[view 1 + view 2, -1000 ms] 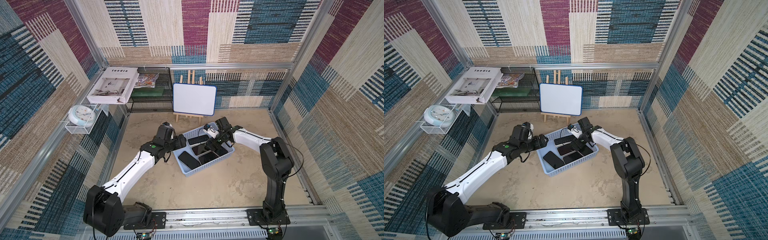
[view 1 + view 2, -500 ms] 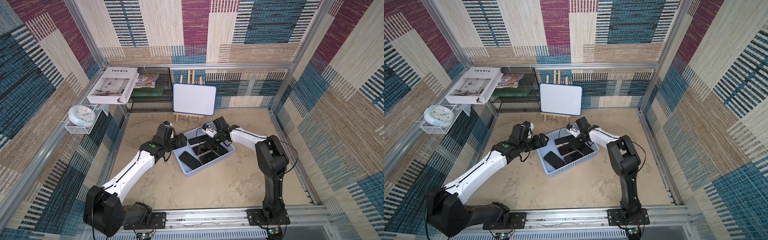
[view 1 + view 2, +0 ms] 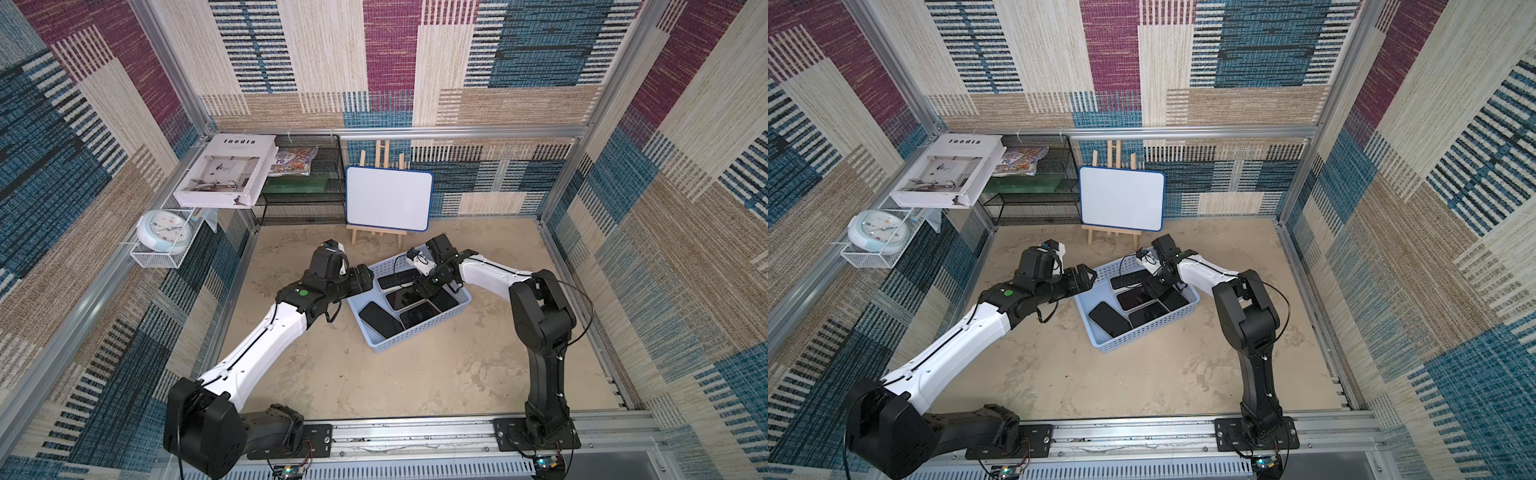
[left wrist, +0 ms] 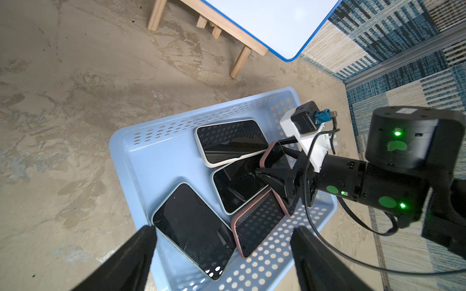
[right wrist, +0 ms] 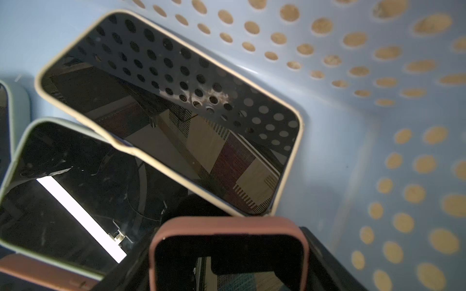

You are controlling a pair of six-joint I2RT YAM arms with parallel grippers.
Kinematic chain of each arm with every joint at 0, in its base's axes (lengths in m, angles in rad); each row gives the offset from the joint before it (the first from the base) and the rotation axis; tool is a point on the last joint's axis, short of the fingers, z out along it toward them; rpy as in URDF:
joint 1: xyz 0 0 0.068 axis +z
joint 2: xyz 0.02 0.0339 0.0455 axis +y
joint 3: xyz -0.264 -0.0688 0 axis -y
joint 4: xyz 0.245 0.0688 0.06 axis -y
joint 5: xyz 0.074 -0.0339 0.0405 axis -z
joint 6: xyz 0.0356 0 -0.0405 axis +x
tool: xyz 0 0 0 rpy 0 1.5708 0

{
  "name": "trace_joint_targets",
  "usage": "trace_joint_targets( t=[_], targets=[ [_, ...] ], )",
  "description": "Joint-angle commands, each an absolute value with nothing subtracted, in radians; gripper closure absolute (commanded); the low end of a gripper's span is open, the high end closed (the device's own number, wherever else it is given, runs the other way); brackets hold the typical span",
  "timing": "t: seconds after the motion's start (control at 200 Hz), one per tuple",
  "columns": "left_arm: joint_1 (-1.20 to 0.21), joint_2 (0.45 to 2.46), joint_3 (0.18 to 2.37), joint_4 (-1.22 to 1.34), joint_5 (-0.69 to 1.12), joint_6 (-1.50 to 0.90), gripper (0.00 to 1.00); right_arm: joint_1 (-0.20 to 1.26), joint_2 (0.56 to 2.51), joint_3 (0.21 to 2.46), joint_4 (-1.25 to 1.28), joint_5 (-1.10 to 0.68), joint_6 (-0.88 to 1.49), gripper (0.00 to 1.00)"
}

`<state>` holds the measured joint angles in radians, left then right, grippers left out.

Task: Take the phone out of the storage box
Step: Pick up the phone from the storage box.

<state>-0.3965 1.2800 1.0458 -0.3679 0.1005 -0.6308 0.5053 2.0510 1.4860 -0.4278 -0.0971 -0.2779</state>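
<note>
My right pincer (image 4: 276, 176) pinches the pink-cased phone (image 5: 228, 254) inside the storage box (image 4: 156, 171). My left pincer (image 4: 224, 230) hangs spread over its rim.

The storage box (image 3: 419, 332) sat mid-floor, holding 4 flat phones (image 3: 378, 319) and a tilted phone (image 4: 273, 155) at its right end. Behind it stood a whiteboard (image 3: 388, 198) on an easel (image 3: 382, 153); left of that, a book (image 3: 226, 174) lay on a mesh rack (image 3: 299, 208).

tan floor (image 3: 395, 374) — pale blue storage box (image 3: 419, 331) near centre, whiteboard easel (image 3: 388, 203) and black mesh rack (image 3: 303, 203) behind
</note>
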Motion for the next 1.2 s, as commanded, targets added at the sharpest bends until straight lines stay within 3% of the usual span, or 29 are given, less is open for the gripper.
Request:
trace_joint_targets(
  t=[0.0,0.23,0.446,0.836,1.042,1.192],
  targets=[
    [-0.397,1.268,1.053,-0.371,0.1,-0.638,0.11,0.509,2.038,1.503,-0.452,-0.072,-0.258,0.33],
    [-0.397,1.243,1.044,-0.326,0.162,-0.623,0.11,0.514,1.901,1.452,-0.372,-0.109,-0.208,0.41],
    [-0.399,1.229,0.998,-0.192,0.3,-0.57,0.11,0.515,1.74,1.396,-0.255,-0.183,-0.121,0.41],
    [-0.465,1.227,0.925,0.163,0.677,-0.472,0.11,0.517,1.555,1.373,-0.069,-0.327,0.21,0.44],
    [-0.56,1.301,0.975,0.176,0.617,-0.506,0.14,0.537,1.512,1.369,-0.056,-0.3,0.298,0.44],
    [-0.583,1.324,0.988,0.168,0.482,-0.544,0.22,0.548,1.494,1.359,-0.054,-0.28,0.331,0.46]
  ],
)
